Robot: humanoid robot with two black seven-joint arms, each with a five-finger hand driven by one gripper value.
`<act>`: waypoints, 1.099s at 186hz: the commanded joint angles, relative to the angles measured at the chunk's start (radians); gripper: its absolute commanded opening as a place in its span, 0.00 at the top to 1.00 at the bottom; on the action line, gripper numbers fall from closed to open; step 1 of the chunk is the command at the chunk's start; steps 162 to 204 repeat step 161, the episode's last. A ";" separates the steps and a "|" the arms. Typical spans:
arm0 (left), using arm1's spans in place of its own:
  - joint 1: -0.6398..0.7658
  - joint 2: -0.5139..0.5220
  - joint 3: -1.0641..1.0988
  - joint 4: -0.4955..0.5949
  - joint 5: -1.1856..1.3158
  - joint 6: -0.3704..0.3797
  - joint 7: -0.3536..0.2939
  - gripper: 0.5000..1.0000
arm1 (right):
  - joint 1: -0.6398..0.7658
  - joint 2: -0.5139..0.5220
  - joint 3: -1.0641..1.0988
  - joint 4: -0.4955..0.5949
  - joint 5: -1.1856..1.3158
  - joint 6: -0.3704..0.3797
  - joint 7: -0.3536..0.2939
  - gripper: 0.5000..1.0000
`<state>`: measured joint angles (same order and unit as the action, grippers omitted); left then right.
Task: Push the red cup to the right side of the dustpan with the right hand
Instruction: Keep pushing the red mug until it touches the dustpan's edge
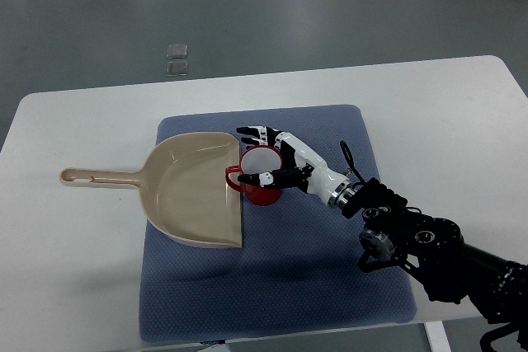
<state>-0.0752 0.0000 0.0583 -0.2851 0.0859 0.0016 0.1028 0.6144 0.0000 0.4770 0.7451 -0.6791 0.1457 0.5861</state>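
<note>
A red cup (pixel 261 190) with a white inside stands upright on the blue mat (pixel 330 278), its handle pointing left and touching the open right edge of the beige dustpan (pixel 194 191). The dustpan lies flat with its handle (pixel 99 176) pointing left. My right hand (pixel 266 156) reaches in from the lower right. Its fingers are spread around the cup, some along the far rim and the thumb at the near side, touching it without a closed grasp. The left arm is not in view.
The blue mat lies on a white table (pixel 66 269). Two small clear squares (pixel 176 58) lie on the floor beyond the table's far edge. My right arm (pixel 429 245) crosses the mat's lower right part.
</note>
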 commanded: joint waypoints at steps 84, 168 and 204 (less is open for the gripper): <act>0.000 0.000 0.000 -0.003 0.000 0.000 0.000 0.00 | 0.093 -0.040 0.213 0.025 0.387 0.020 -0.204 0.14; 0.000 0.000 0.003 -0.012 0.000 -0.002 0.002 0.00 | 0.125 -0.250 0.239 -0.131 0.728 0.365 -0.342 0.13; 0.000 0.000 0.003 -0.012 0.000 -0.002 0.002 0.00 | 0.125 -0.250 0.239 -0.131 0.728 0.365 -0.342 0.13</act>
